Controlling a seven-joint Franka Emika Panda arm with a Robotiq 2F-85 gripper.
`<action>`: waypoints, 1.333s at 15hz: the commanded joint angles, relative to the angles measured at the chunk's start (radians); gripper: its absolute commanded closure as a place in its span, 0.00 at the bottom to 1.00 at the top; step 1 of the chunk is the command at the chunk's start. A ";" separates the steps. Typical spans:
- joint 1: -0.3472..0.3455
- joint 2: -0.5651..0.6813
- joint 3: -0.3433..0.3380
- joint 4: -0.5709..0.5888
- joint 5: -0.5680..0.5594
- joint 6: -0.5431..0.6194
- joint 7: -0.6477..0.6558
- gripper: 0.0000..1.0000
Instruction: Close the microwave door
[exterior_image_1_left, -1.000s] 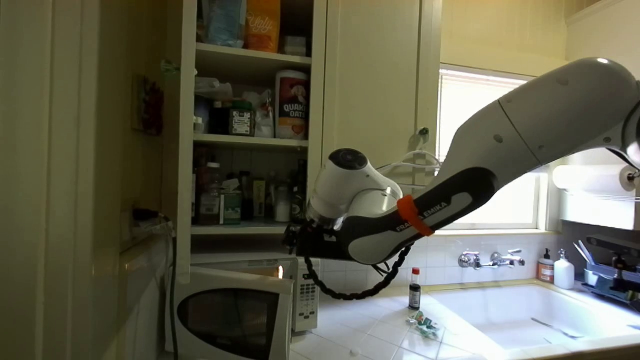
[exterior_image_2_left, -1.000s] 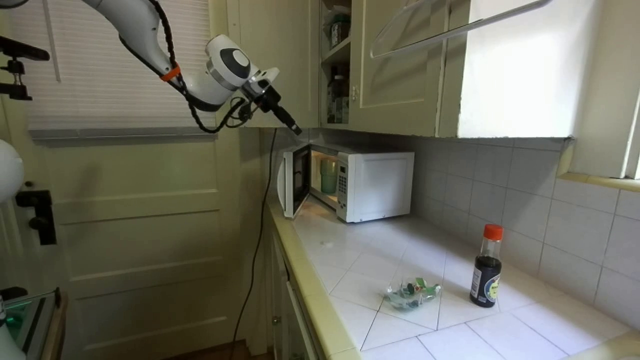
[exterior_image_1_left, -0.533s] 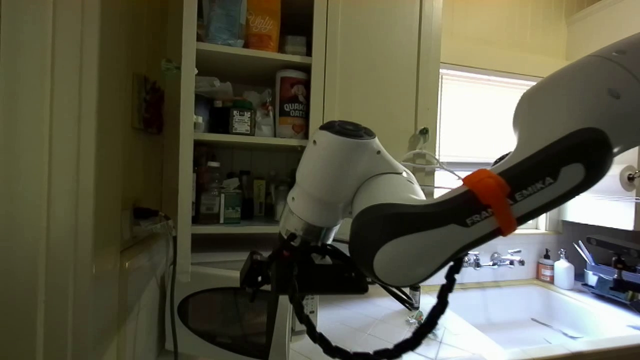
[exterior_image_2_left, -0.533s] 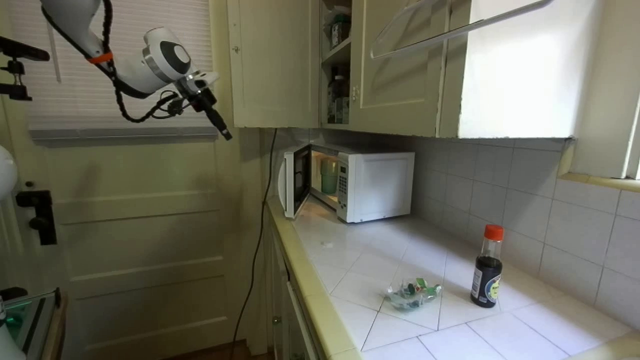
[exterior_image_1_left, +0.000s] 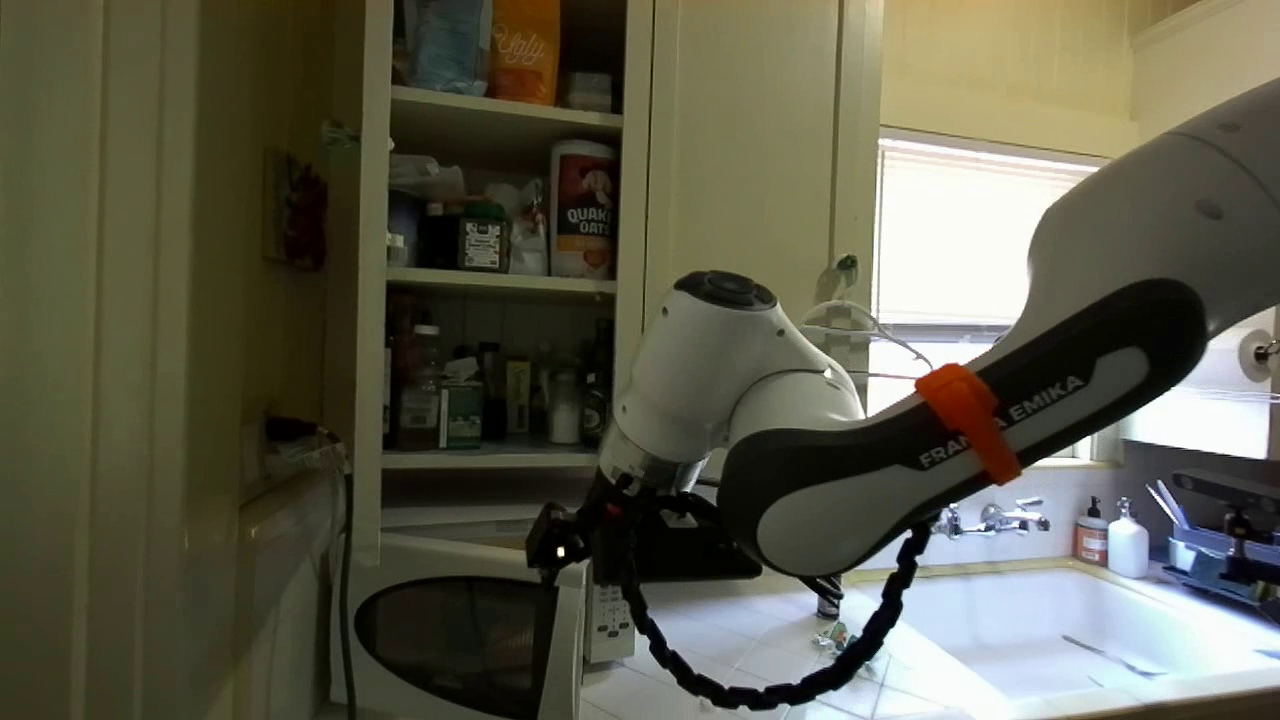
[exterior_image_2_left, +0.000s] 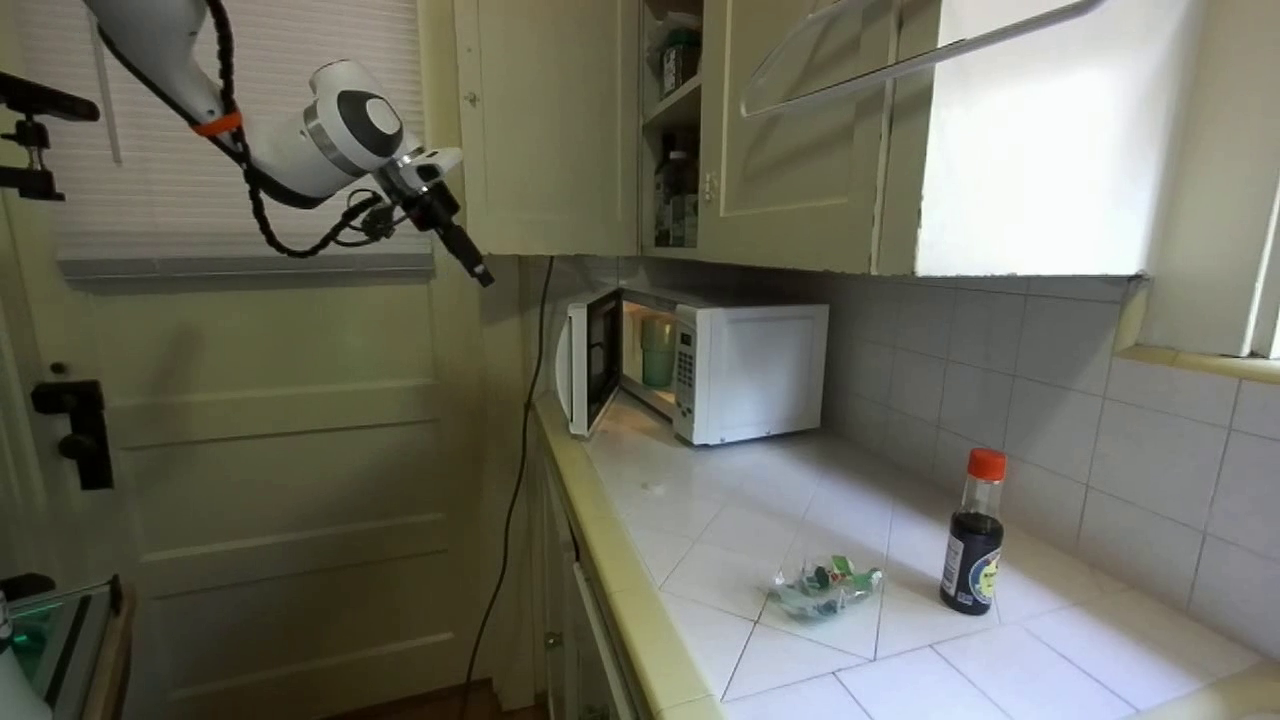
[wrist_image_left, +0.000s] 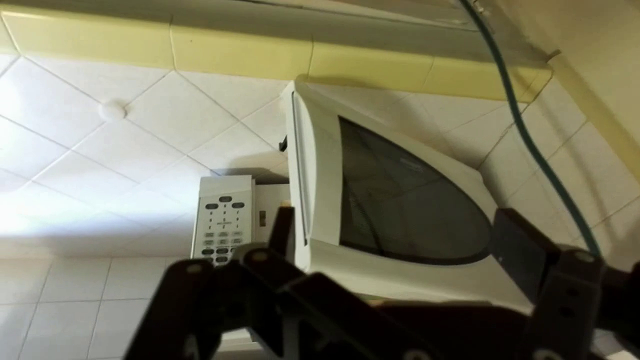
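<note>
1. We see the end effector (wrist_image_left: 395, 220), 2 fingers (wrist_image_left: 522, 252) wide apart, in free space.
2. The microwave door (exterior_image_2_left: 597, 362) juts open from the microwave (exterior_image_2_left: 762, 370), its outer edge (wrist_image_left: 302, 165) near the yellow rim (exterior_image_2_left: 618, 560) of the table (exterior_image_2_left: 745, 510).

Pale-framed rectangular window (exterior_image_1_left: 940, 240) is glowing white above the white oblong sink (exterior_image_1_left: 985, 620). Cream-painted panelled cupboards (exterior_image_2_left: 800, 170) are hanging over the yellow-edged, white-tiled countertop (exterior_image_2_left: 690, 510). Cream panelled door (exterior_image_2_left: 290, 480) is standing in shade.
</note>
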 joint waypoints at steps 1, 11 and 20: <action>-0.175 0.141 0.081 0.081 0.075 0.101 -0.183 0.00; -0.230 0.374 0.143 0.278 0.234 0.156 -0.565 0.00; -0.222 0.470 0.114 0.375 0.202 0.233 -0.516 0.00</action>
